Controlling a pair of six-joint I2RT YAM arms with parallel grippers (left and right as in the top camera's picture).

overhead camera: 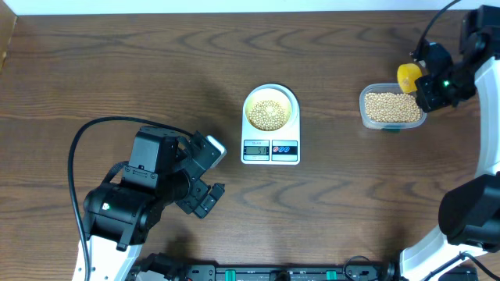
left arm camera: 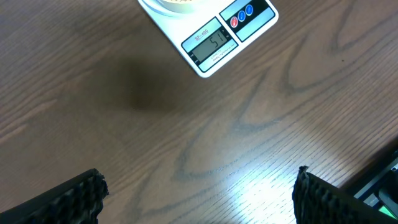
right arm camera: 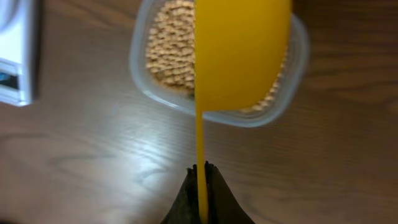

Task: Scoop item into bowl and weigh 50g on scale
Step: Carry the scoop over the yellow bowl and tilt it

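Nearest, the left gripper [left arm camera: 199,205] gapes wide, empty, over the brown wooden counter [left arm camera: 124,124]. Mid-counter, the small cream bowl [overhead camera: 248,114] of tan round beans [overhead camera: 268,115] sits on the flat white kitchen scale [overhead camera: 270,150]. Farthest, the right gripper [right arm camera: 203,171] pinches a yellow plastic scoop [right arm camera: 239,50] over a clear bean tub [overhead camera: 364,108].

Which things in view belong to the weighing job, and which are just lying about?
Job: scale, bowl on it, beans in the bowl, clear tub of beans, yellow scoop in the right hand.
Lying about: nothing.
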